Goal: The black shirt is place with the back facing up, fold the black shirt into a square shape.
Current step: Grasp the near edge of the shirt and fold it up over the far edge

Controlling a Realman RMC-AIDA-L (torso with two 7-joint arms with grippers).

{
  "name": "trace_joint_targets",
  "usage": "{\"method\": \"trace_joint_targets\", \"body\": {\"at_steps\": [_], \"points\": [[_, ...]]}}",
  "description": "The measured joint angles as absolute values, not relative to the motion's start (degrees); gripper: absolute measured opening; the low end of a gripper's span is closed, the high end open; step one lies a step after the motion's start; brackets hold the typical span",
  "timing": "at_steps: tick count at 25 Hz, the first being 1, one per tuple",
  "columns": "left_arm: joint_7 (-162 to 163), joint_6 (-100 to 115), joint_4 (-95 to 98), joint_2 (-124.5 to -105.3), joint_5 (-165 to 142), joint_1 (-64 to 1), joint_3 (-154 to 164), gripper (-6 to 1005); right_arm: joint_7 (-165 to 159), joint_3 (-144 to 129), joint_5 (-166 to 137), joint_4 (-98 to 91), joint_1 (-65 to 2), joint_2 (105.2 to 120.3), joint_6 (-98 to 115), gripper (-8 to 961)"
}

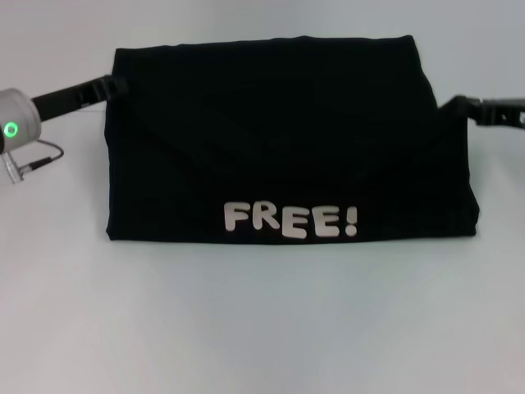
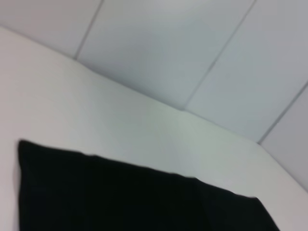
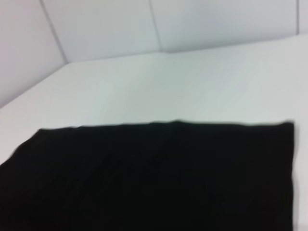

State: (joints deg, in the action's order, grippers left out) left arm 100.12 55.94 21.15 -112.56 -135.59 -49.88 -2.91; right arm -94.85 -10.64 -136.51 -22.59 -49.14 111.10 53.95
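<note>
The black shirt (image 1: 287,139) lies on the white table, folded into a wide rectangle, with white "FREE!" lettering (image 1: 291,220) along its near edge. My left gripper (image 1: 113,84) sits at the shirt's far left corner, dark against the cloth. Against the shirt's right edge, near the far corner, is my right gripper (image 1: 456,105). A flat expanse of the black shirt (image 2: 134,197) fills the lower part of the left wrist view, and the right wrist view shows the same cloth (image 3: 159,178).
The white table (image 1: 262,328) stretches bare in front of the shirt. My left arm's grey wrist with a green light (image 1: 11,129) and a cable sits at the far left. Pale wall panels (image 2: 192,48) stand behind the table.
</note>
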Motion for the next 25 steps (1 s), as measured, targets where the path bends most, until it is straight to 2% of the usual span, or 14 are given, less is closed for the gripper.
{"method": "trace_joint_targets", "body": {"at_steps": [2,7,9,10,13,16,17,22,25], "points": [[97.3,51.8,19.8,-112.58,-134.3,-51.2,-2.9,116,-94.8,-11.6,-136.5,-21.3,-52.1,111.30,48.3,66],[95.1,48.3,18.9,-112.70,-133.2,-52.2,-2.9,133,-95.1,-13.8,-136.5,-19.5,-54.6,111.61,42.6,66],[94.4,46.8,18.3,-112.87,-132.7,-52.4,-2.9,140,-94.6,-14.1,-136.5,-18.5,-55.2,112.40,40.4,66],[93.5,44.8,17.8,-113.34,-131.9,-52.3,-2.9,143,-94.6,-14.1,-136.5,-18.5,-55.2,112.40,40.4,65],[91.8,42.8,17.6,-114.20,-131.5,-52.2,-2.9,154,-94.5,-14.2,-136.4,-17.8,-55.3,114.00,37.4,71],[89.8,40.6,17.2,-115.34,-131.5,-52.2,-2.2,164,-94.7,-14.5,-136.4,-17.8,-55.3,114.79,36.3,79],[89.2,39.0,17.1,-116.31,-131.5,-52.1,-1.1,167,-95.0,-15.2,-136.4,-17.8,-55.3,115.27,35.8,82],[89.2,35.7,16.6,-116.78,-131.5,-52.0,1.5,185,-95.1,-15.6,-136.4,-18.0,-55.0,115.79,35.5,96],[89.4,31.1,16.1,-117.01,-131.5,-52.0,4.0,195,-94.7,-15.5,-135.0,-18.3,-54.7,115.93,33.7,200]]}}
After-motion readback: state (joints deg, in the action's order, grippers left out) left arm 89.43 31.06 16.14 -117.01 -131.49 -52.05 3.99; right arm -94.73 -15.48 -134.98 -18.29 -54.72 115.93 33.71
